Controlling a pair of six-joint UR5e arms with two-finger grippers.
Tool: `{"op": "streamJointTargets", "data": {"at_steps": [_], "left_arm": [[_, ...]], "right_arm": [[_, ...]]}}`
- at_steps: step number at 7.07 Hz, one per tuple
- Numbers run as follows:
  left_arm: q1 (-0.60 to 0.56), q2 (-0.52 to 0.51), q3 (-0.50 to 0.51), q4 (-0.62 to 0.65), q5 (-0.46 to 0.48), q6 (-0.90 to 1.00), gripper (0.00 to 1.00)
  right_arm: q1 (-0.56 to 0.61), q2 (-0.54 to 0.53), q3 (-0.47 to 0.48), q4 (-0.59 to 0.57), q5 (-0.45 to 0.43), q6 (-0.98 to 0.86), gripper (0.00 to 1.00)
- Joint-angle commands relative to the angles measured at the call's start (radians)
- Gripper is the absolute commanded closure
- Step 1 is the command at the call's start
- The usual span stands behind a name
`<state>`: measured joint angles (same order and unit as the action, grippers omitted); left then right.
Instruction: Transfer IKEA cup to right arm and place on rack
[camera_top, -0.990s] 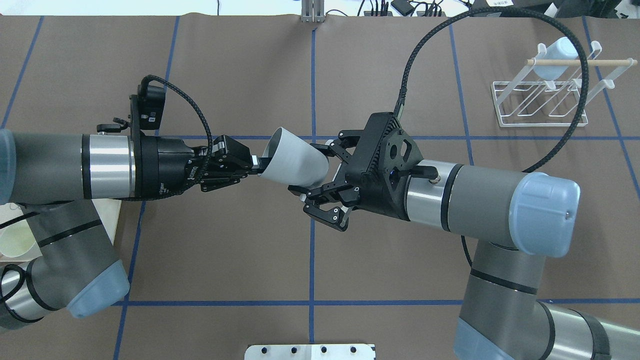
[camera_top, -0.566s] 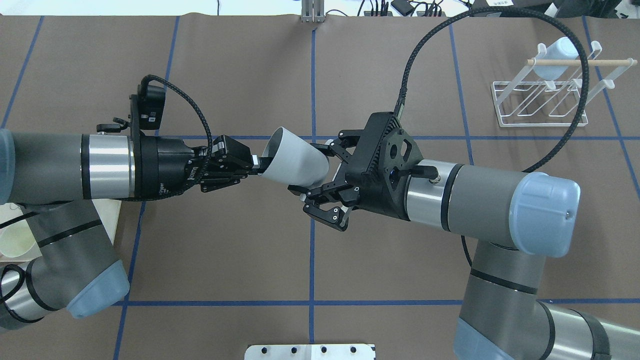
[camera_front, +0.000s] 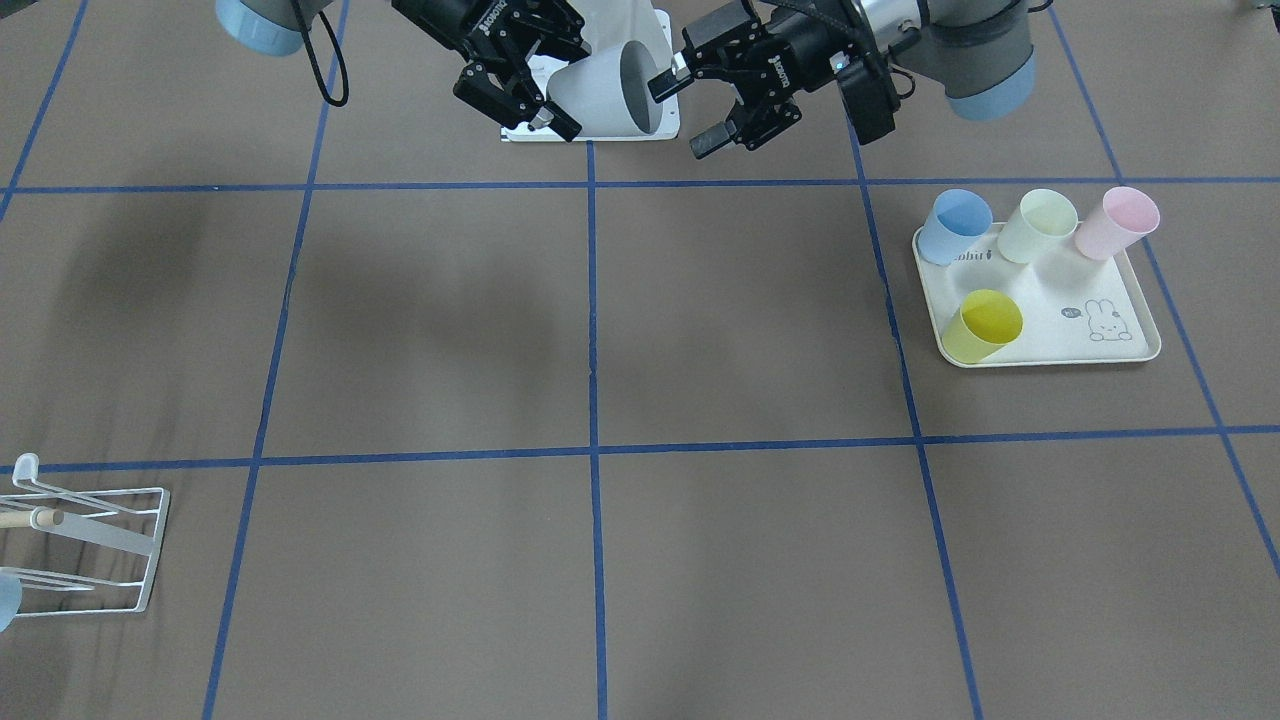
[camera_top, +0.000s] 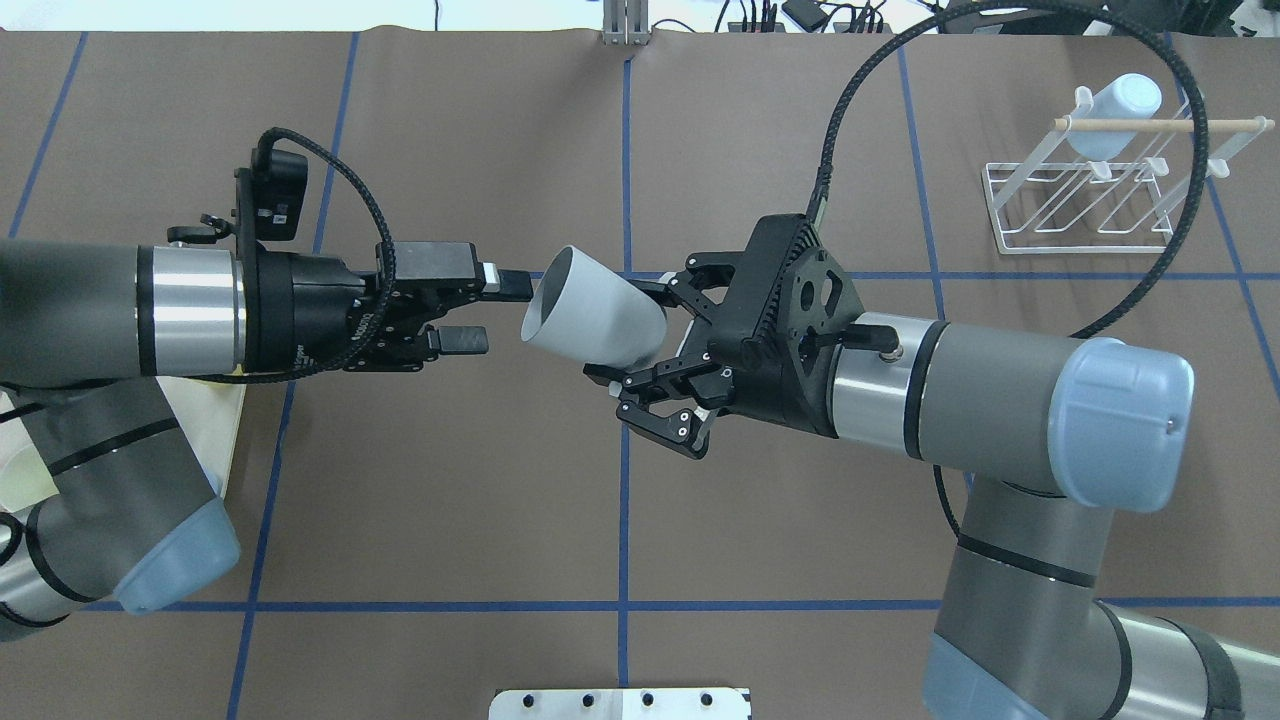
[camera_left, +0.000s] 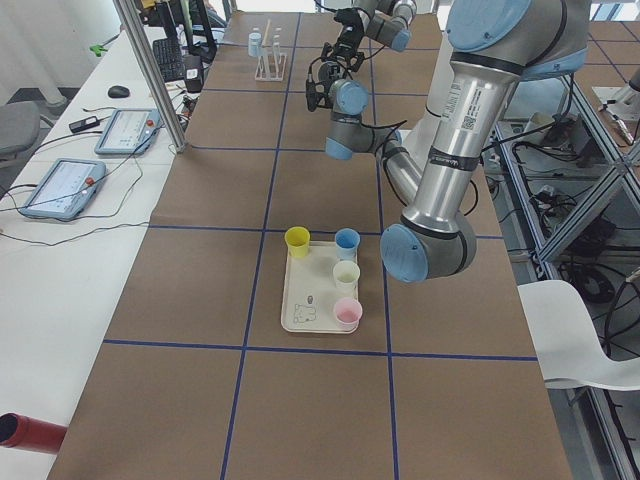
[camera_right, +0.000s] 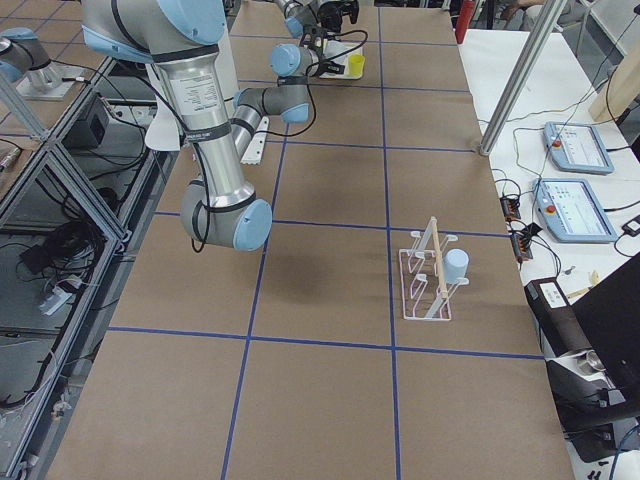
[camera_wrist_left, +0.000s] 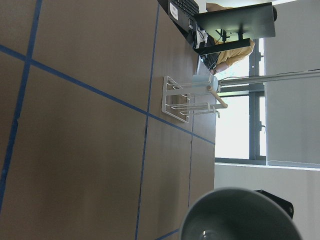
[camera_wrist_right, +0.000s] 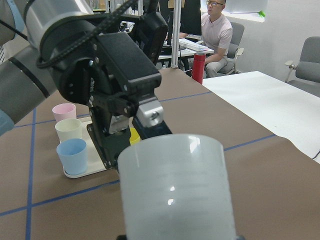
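In the front-facing view the grey IKEA cup (camera_front: 600, 92) hangs in the air above the far edge of the surface (camera_front: 600, 330), lying on its side. Its open mouth faces the left gripper (camera_front: 686, 112) and its base sits in the right gripper (camera_front: 535, 95). The rack (camera_front: 95, 545) is down in the opposite corner, well apart from both.

From overhead, the right gripper is clamped across the cup's base end. The left gripper's jaws are spread and hold nothing. One of its fingers is just beside the rim, and I cannot tell whether it touches. The cup's long axis runs roughly along the line between the two wrists, mouth away from the rack. The rack stands off behind the right wrist, on that arm's own side, with a pale blue cup (camera_top: 1112, 112) already hung under its wooden dowel (camera_top: 1160, 125).

The two side views show both grippers too small to add anything, and the rack far down the surface from them.

The left wrist camera sees the cup's mouth at the bottom edge and the rack beyond it. The right wrist camera looks along the cup's wall at the parted left gripper.

My judgement is that the right arm must swing back toward the rack and turn the mouth round onto a free prong.
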<state>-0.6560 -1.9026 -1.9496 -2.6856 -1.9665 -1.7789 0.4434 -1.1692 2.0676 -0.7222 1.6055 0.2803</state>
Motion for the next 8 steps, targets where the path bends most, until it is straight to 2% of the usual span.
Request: {"op": "streamJointTargets", "data": {"at_steps": [1, 2, 3, 5, 6, 7, 8], "left_arm": [[-0.065, 0.081, -0.032, 0.096, -0.041, 0.216, 0.00], [-0.089, 0.130, -0.034, 0.110, -0.041, 0.327, 0.00], [-0.111, 0.187, -0.040, 0.110, -0.043, 0.414, 0.00], [-0.120, 0.234, -0.055, 0.108, -0.045, 0.473, 0.00], [-0.119, 0.234, -0.055, 0.108, -0.045, 0.473, 0.00], [-0.119, 0.234, -0.055, 0.107, -0.043, 0.473, 0.00], [-0.119, 0.232, -0.055, 0.107, -0.041, 0.473, 0.00]], "right_arm": [[0.126, -0.004, 0.022, -0.198, 0.133, -0.003, 0.78], [0.244, 0.000, 0.041, -0.341, 0.283, -0.003, 0.81], [0.346, -0.006, 0.042, -0.435, 0.363, -0.025, 0.83], [0.449, 0.009, 0.043, -0.735, 0.366, -0.212, 0.96], [0.502, 0.026, 0.036, -0.863, 0.353, -0.381, 1.00], [0.541, 0.034, 0.026, -0.950, 0.303, -0.524, 1.00], [0.560, 0.040, -0.021, -0.979, 0.240, -0.659, 1.00]]}}
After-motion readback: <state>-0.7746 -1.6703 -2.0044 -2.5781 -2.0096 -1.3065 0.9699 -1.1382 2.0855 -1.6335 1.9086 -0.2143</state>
